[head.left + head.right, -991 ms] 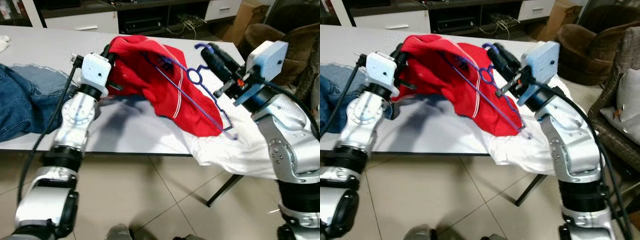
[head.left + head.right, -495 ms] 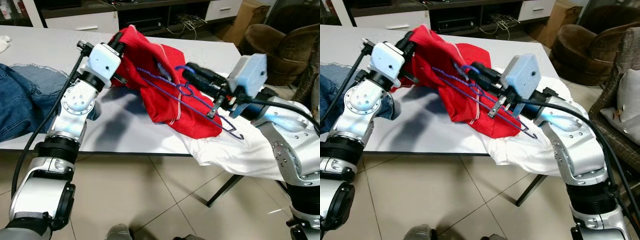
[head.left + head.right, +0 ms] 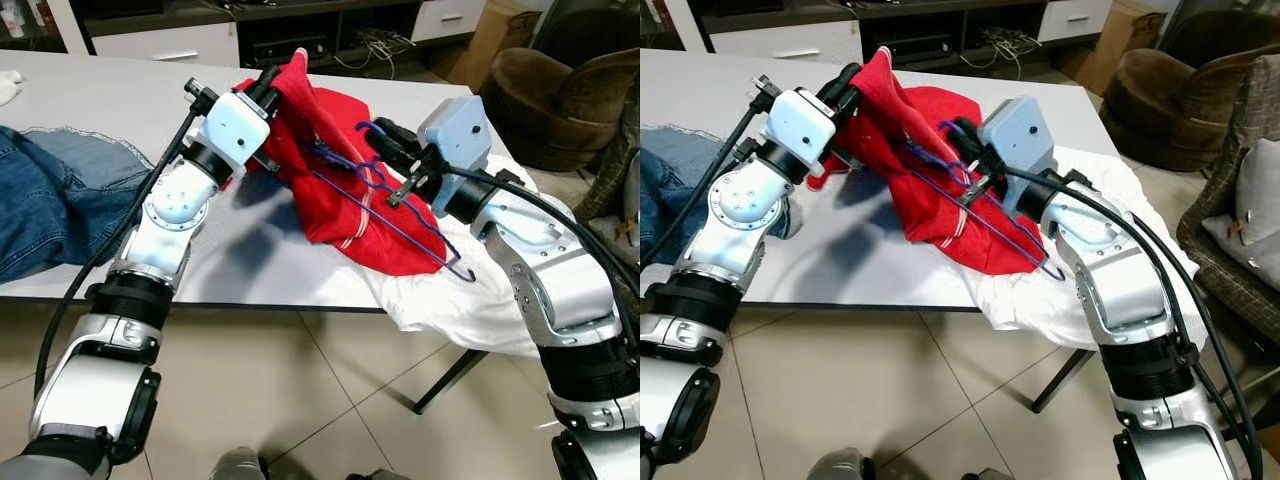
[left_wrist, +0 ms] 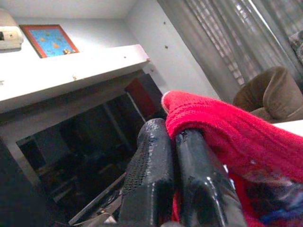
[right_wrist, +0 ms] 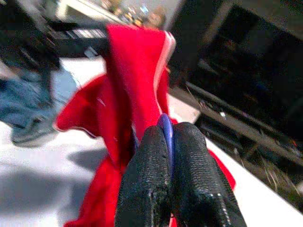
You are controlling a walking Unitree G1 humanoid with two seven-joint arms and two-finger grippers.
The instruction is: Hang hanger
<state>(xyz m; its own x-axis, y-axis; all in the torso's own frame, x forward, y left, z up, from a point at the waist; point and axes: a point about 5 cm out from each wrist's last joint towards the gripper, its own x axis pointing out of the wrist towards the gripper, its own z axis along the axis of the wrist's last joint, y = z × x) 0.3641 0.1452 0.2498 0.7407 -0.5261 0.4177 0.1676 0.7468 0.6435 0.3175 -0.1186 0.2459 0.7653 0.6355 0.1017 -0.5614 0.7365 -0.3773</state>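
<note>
My left gripper (image 4: 173,137) pinches the red knit garment (image 3: 340,200) lifted above the grey table (image 3: 120,100); at its three o'clock, my right gripper (image 5: 165,132) clamps the thin purple wire hanger (image 3: 400,215) lying across that fabric.

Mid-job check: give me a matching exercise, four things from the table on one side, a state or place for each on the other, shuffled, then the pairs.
Things:
1. red garment
2. purple hanger
3. jeans
4. white cloth

States or places:
A. drapes over the table's right edge
B. lies flat at the table's left end, apart from both grippers
C. thin frame pinched in the right gripper
D. a fold pinched and lifted by the left gripper

Pairs: 1-D, 2-C, 3-B, 4-A
</note>
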